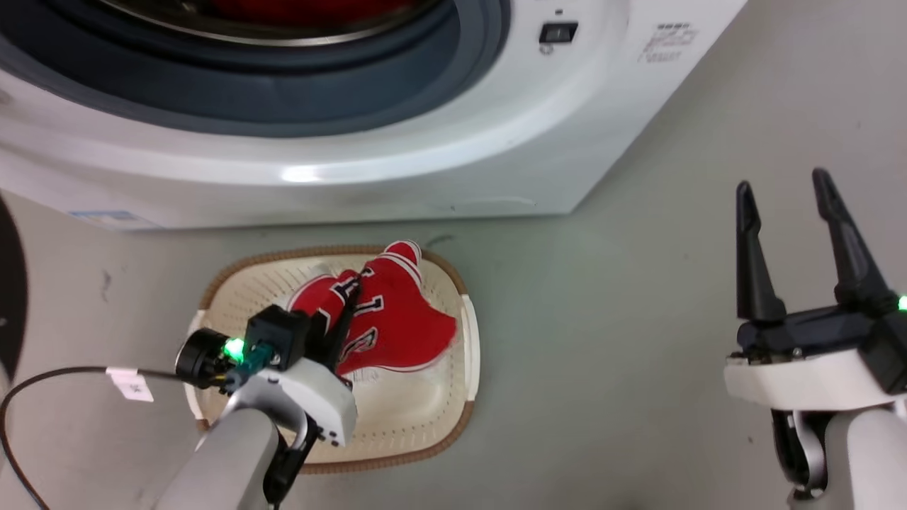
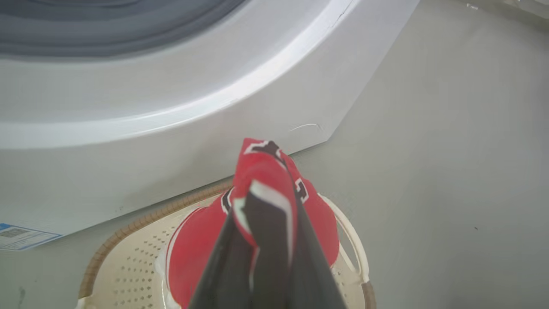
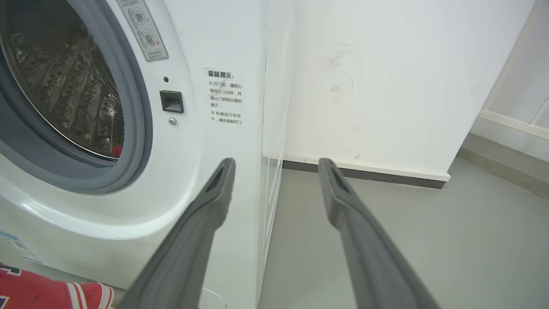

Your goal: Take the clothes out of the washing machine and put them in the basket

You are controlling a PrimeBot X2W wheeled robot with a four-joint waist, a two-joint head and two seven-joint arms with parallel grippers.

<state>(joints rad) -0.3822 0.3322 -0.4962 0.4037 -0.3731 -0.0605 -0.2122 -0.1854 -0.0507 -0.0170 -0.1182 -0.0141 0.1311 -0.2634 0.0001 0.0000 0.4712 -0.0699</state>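
The washing machine (image 1: pixel 425 142) stands open at the far side, with red cloth (image 1: pixel 305 10) lying in its drum (image 3: pixel 64 94). On the floor (image 1: pixel 602 319) near it, the basket (image 1: pixel 404 418) sits below the jersey (image 1: pixel 397 319), which the left arm (image 1: pixel 227 453), angled down, grips in clamped jaws. Letting go seems next, then back to the drum. The right jaws hang apart, idle.

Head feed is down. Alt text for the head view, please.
The left gripper is shut on a red jersey above the cream basket, on the floor before the white washing machine. More red fabric shows in its drum. The right gripper hangs open.
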